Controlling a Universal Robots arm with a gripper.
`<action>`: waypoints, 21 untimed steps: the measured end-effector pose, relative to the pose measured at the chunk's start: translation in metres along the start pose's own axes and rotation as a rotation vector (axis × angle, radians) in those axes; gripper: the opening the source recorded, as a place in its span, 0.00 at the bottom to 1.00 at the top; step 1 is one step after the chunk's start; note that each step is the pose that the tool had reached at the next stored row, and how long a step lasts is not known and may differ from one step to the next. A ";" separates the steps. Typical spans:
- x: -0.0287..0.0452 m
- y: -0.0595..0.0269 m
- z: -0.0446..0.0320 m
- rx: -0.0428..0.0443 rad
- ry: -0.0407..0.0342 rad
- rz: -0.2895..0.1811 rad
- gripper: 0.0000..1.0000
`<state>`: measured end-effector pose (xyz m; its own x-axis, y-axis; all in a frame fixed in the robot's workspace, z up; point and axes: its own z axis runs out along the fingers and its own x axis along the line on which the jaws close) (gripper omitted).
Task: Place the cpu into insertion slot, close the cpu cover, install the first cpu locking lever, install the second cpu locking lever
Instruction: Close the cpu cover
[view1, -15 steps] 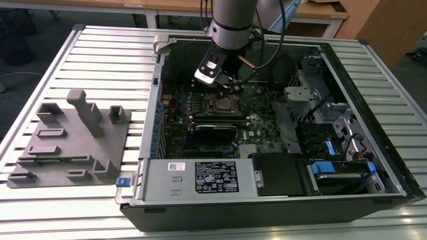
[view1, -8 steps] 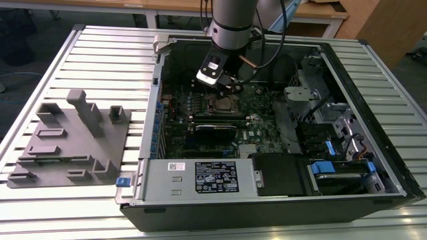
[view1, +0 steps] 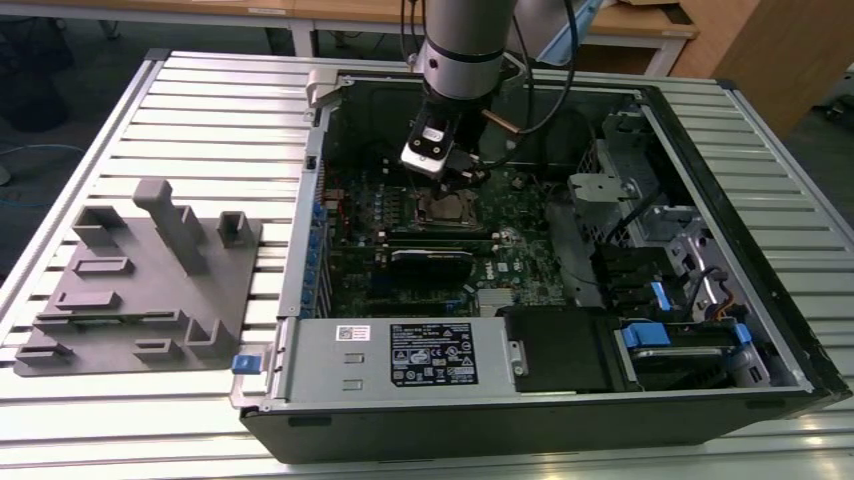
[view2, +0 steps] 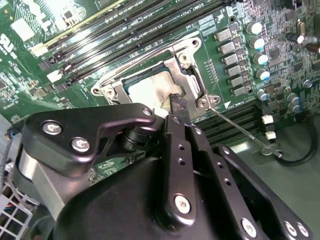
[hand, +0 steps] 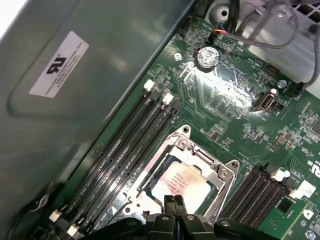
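gripper body fills the foreground, fingers pressed together, tip right over the near edge of the cpu. cpu sits flat in the socket, pale top showing through the cut-out of the cover. cover lies down around it. 1 lever, a thin rod, runs from the socket corner out across the black memory slots, hooked end well away from the socket. row of capacitors beside the socket on the green board

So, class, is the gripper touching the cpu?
Cannot tell. In the first wrist view the gripper, jaws shut, overlaps the cpu; neither contact nor a gap shows plainly.
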<state>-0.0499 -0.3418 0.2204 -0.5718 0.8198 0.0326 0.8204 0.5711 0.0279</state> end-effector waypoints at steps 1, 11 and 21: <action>0.0000 0.0000 0.0000 0.0001 0.0001 -0.002 0.11; 0.0000 -0.0001 0.0000 0.0003 0.0003 -0.009 0.11; 0.0000 0.0000 0.0000 0.0003 0.0003 -0.009 0.11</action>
<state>-0.0500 -0.3418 0.2204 -0.5790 0.8147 0.0327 0.8153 0.5783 0.0278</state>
